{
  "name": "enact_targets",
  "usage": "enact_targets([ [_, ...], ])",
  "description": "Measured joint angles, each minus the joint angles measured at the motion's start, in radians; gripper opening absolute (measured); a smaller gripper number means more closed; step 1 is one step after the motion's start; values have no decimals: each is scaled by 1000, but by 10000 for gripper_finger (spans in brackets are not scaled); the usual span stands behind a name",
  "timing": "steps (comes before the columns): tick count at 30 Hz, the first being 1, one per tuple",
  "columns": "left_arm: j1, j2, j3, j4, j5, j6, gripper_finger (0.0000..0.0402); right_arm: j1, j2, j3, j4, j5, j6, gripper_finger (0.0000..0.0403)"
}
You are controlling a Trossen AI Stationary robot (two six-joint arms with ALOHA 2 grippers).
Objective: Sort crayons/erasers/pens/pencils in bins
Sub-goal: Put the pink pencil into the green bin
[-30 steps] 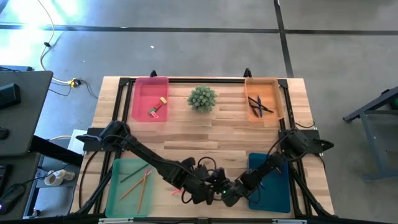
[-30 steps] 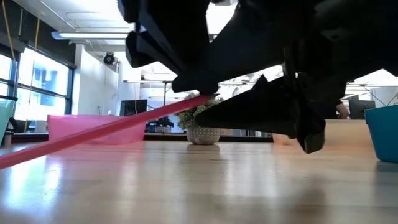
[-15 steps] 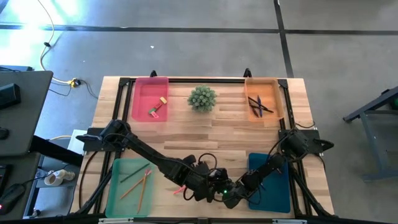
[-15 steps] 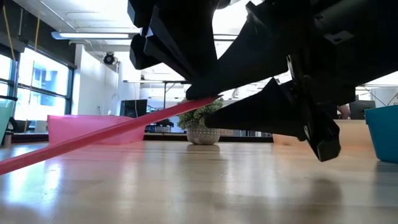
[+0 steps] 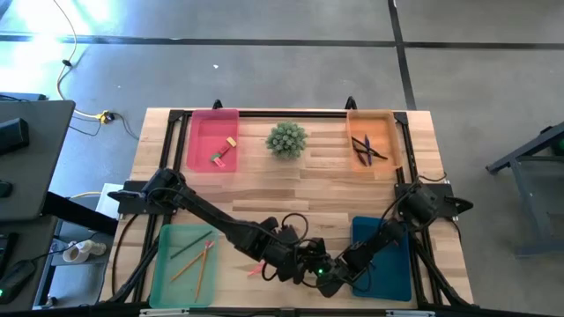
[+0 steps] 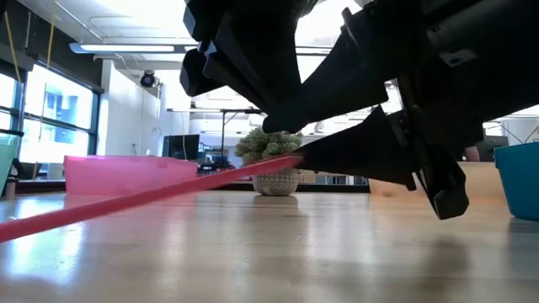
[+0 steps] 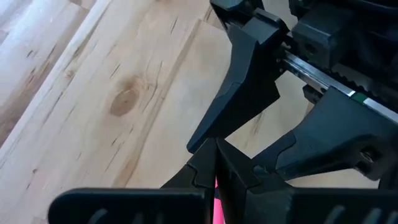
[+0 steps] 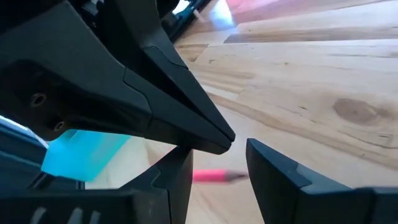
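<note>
Pink pencil [image 6: 152, 196]: tilted, far tip low by the desk [image 5: 326, 189], upper end pinched in the left claw [image 5: 284, 264] near the desk's front edge.
Left claw: closed on the pink pencil.
Right claw [image 5: 324, 280]: fingers [image 8: 273, 168] apart, just beside the left claw, near the teal bin [image 5: 392, 269].
Green bin [image 5: 167, 264]: holds pencils [image 5: 196, 260].

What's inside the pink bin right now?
The pink bin holds a few small erasers, one yellowish, others red and green. Nothing covers it; their exact count is unclear.
</note>
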Motion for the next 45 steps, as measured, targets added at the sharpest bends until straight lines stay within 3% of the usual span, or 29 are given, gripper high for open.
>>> enact_targets([
  [12, 7, 1, 0, 2, 29, 29, 0, 3, 21, 0, 47, -1, -5, 142],
  [17, 11, 1, 0, -64, 112, 84, 0, 2, 20, 0, 52, -135, -70, 142],
  [23, -19, -55, -1, -245, 45, 78, 0, 3, -17, 1, 24, -300, -199, 142],
  [30, -72, -113, -1, -367, 44, 48, 0, -33, -143, 2, -213, -441, -328, 142],
  [36, -141, -115, -1, -401, 108, -6, 0, -87, -254, 2, -360, -620, -471, 142],
  [45, -242, -115, -10, -442, 145, -171, 0, -175, -416, 2, -558, -798, -699, 142],
])
